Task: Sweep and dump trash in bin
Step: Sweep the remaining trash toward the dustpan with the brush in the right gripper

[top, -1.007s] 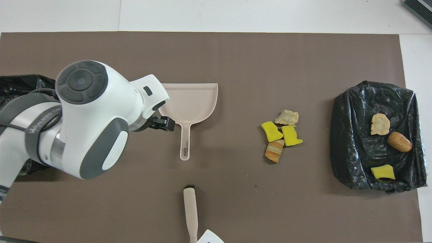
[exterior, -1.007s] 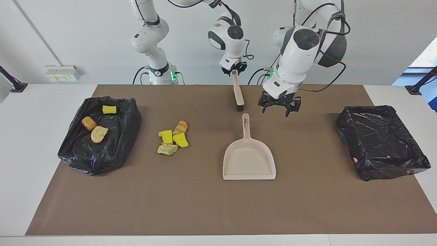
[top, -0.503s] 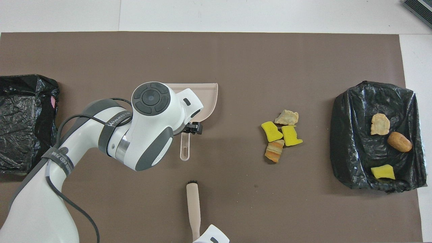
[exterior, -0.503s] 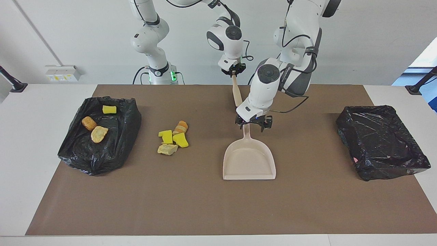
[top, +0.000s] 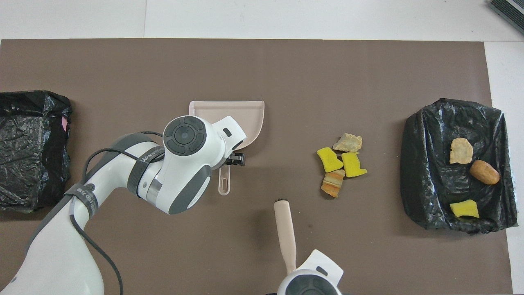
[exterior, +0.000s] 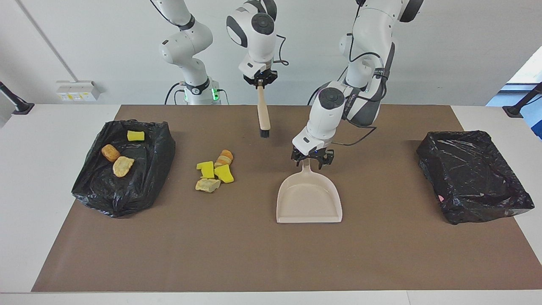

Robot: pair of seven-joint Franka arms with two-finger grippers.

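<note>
**Brush in the air, dustpan handle between the left jaws**

Your right gripper [exterior: 259, 83] is clamped on the top of the brush [exterior: 263, 114], which hangs upright with its dark bristles pointing down, clear of the brown mat [exterior: 381, 254]. It is over the strip of mat between the robots and the loose trash.

Your left gripper [exterior: 310, 159] is down at the handle of the beige dustpan [exterior: 309, 203]. Its fingers straddle the handle, but they have not yet closed on it. The dustpan lies flat on the mat near the middle of the table, handle toward the robots and open mouth away from them.

The loose trash [exterior: 214, 171] is a small cluster of yellow sponge bits and orange-tan lumps on the mat, beside the dustpan toward the right arm's end and apart from it. Three more chunks [exterior: 120, 154] lie in the black-lined bin [exterior: 139, 186] at the right arm's end. A second black-lined bin [exterior: 474, 178] sits at the left arm's end, well apart from the dustpan.
</note>
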